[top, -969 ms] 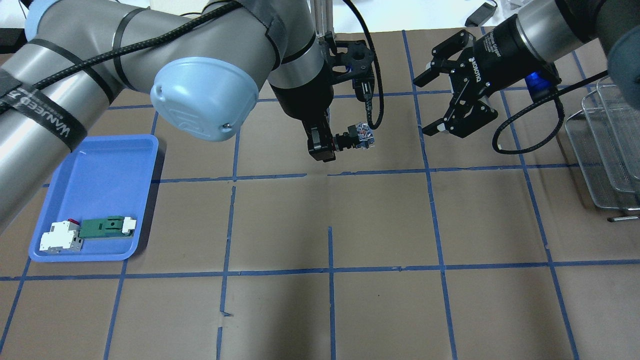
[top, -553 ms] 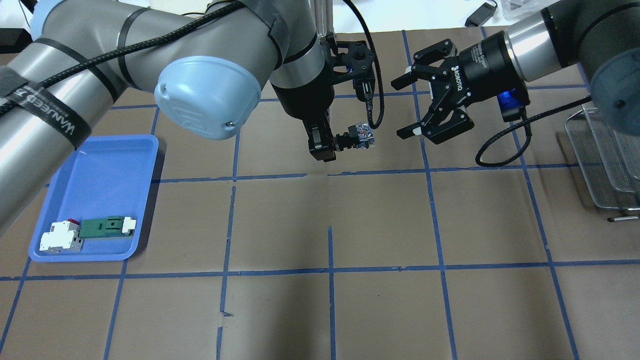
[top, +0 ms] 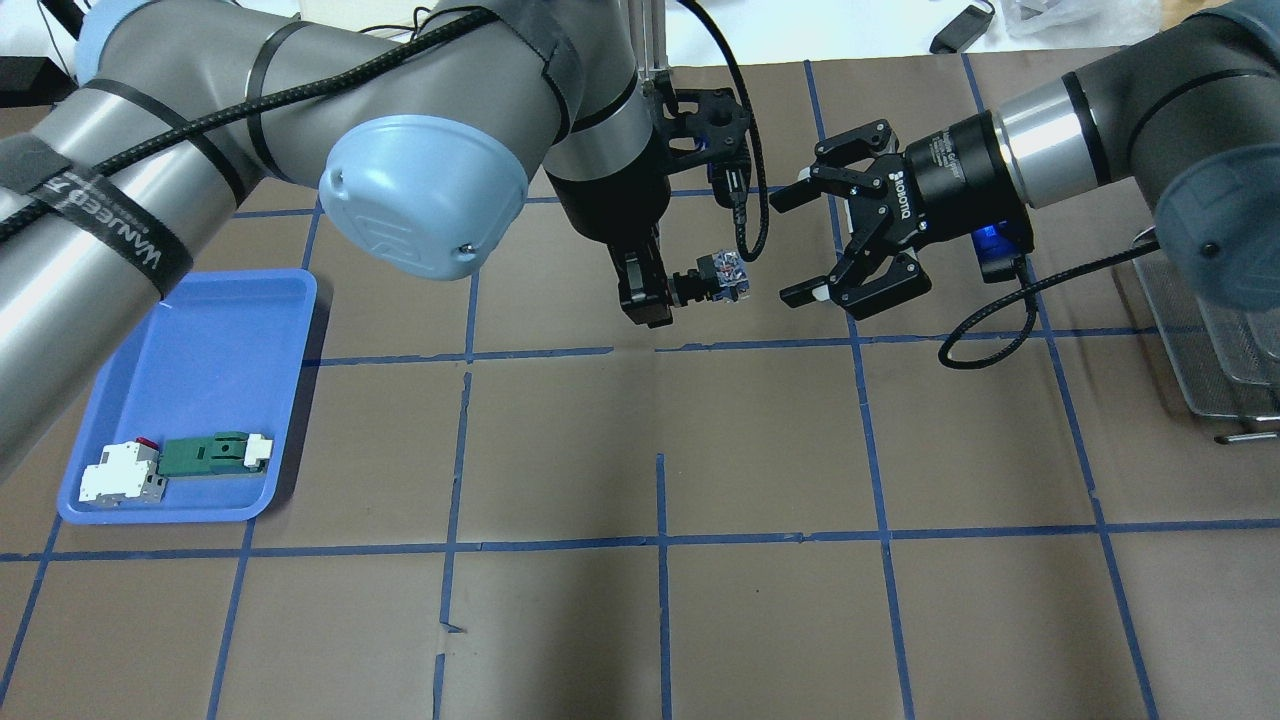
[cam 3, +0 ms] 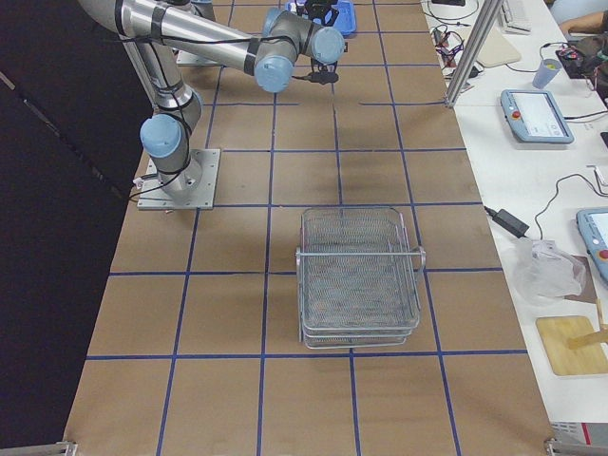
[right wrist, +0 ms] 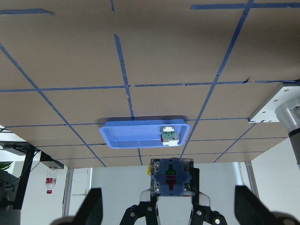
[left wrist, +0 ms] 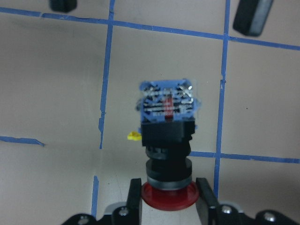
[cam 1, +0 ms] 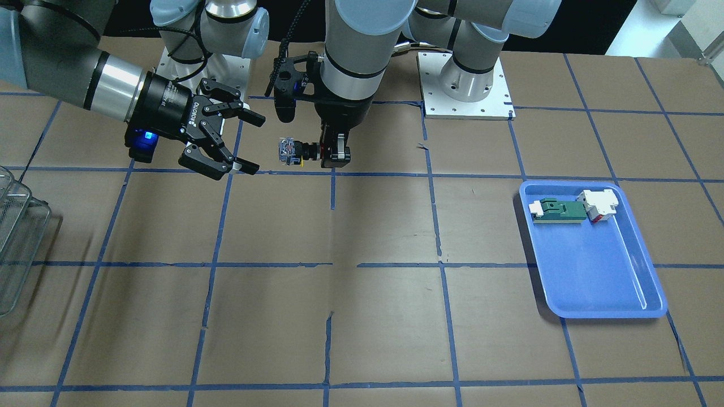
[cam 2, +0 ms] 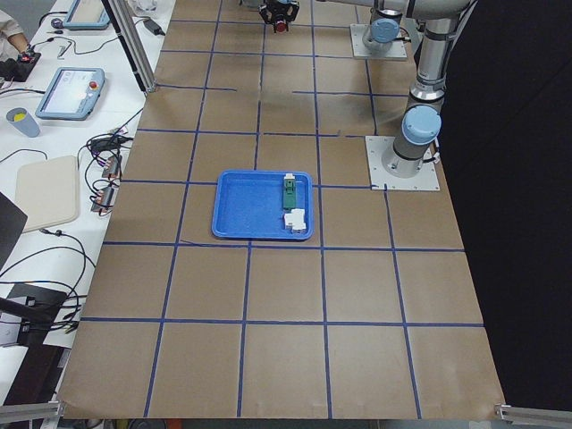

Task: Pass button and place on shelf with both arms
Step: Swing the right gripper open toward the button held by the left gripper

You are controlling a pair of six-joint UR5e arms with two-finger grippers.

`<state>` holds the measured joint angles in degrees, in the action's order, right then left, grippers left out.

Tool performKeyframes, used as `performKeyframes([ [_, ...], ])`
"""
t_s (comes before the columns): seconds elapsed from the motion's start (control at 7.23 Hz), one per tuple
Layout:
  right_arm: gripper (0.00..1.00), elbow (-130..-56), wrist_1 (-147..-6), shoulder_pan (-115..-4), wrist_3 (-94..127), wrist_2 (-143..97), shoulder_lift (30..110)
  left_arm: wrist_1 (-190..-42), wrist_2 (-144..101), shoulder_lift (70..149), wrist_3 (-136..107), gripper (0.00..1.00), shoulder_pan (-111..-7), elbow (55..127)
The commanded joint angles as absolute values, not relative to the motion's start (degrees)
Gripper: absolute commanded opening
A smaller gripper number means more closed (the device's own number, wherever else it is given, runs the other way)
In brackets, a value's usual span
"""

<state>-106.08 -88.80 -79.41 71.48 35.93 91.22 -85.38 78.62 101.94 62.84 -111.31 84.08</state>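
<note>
My left gripper (top: 668,290) is shut on the red cap of the button (top: 718,277) and holds it level above the table, its clear block base pointing toward my right gripper (top: 790,248). The right gripper is open and empty, a short gap from the base, one jaw on either side of the button's line. In the front view the button (cam 1: 293,151) sits between the left gripper (cam 1: 332,154) and the right gripper (cam 1: 254,144). The left wrist view shows the red cap (left wrist: 168,197) pinched between the pads. The shelf (cam 3: 359,275) stands at the table's right end.
A blue tray (top: 200,360) at the left holds a green-and-white block (top: 215,452) and a white-and-red block (top: 120,472). The wire shelf (top: 1200,340) shows at the right edge behind the right arm. A black cable (top: 990,340) hangs from the right wrist.
My right gripper has moved left and a little toward the front, closing on the button's base end, still open. My left gripper and the button have stayed in place.
</note>
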Motion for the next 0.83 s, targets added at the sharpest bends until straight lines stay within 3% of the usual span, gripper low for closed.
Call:
performKeyframes([
  [0.0,1.00,-109.05,-89.29,-79.71,70.14,35.60,92.45,-85.43,79.01,102.13,62.06,0.00,-111.27,84.11],
  [0.69,1.00,-109.86,-90.00,-79.98,69.70,35.33,92.29,-83.33,79.01,103.53,57.75,0.00,-111.27,84.20],
])
